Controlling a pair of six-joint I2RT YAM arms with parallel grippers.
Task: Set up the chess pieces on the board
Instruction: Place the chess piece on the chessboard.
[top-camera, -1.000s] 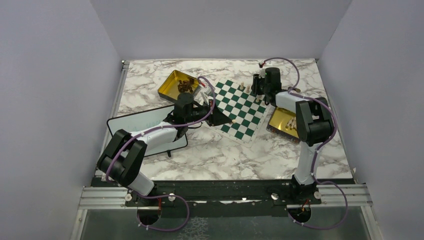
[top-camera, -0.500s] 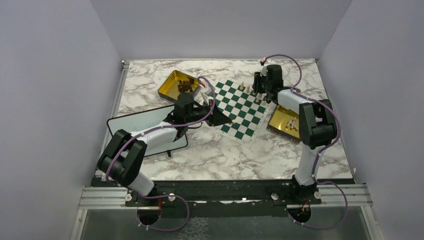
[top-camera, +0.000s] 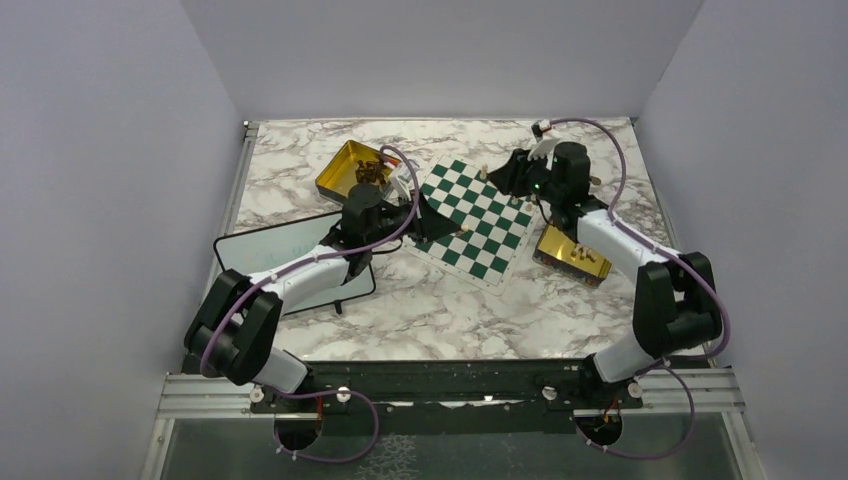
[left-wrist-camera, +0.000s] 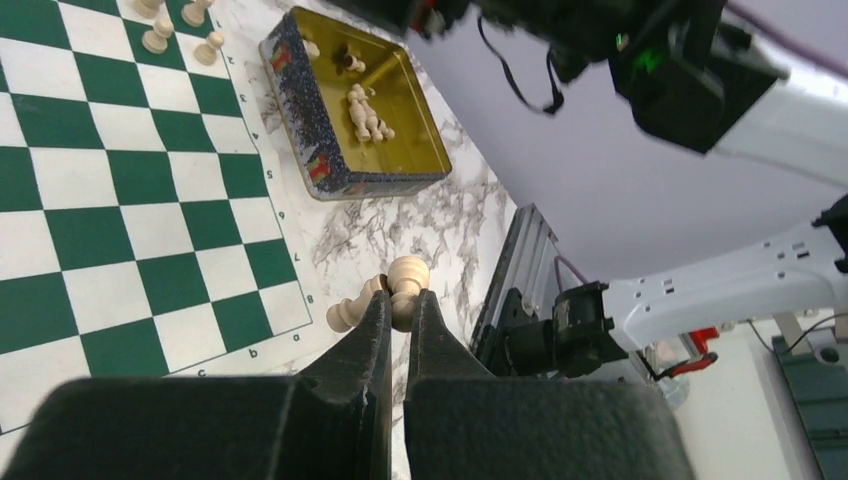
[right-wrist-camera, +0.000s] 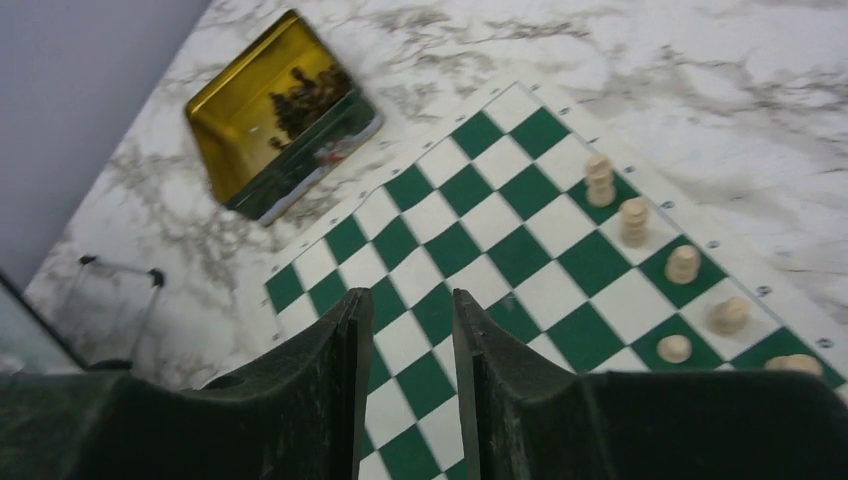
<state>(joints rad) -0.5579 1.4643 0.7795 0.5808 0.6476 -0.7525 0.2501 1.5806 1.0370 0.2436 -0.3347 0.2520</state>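
The green-and-white board (top-camera: 478, 218) lies mid-table. In the left wrist view my left gripper (left-wrist-camera: 397, 297) is shut on a pale chess piece (left-wrist-camera: 409, 274), held up over the board; a second pale piece (left-wrist-camera: 343, 316) shows beside the left finger. In the top view that gripper (top-camera: 445, 228) sits at the board's near-left edge. My right gripper (right-wrist-camera: 410, 300) hovers open and empty over the board (right-wrist-camera: 470, 250); from above it (top-camera: 503, 180) is at the far-right side. Several pale pieces (right-wrist-camera: 634, 221) stand in a row along the board's edge.
A gold tin (top-camera: 352, 170) with dark pieces stands left of the board. Another gold tin (top-camera: 572, 254) with pale pieces sits at its right, also in the left wrist view (left-wrist-camera: 395, 125). A black-framed whiteboard (top-camera: 285, 255) lies under the left arm.
The right arm has swung out to the right and dropped its elbow, with its gripper now off the row of pale pieces. The left gripper has moved slightly farther along the board's edge, still shut.
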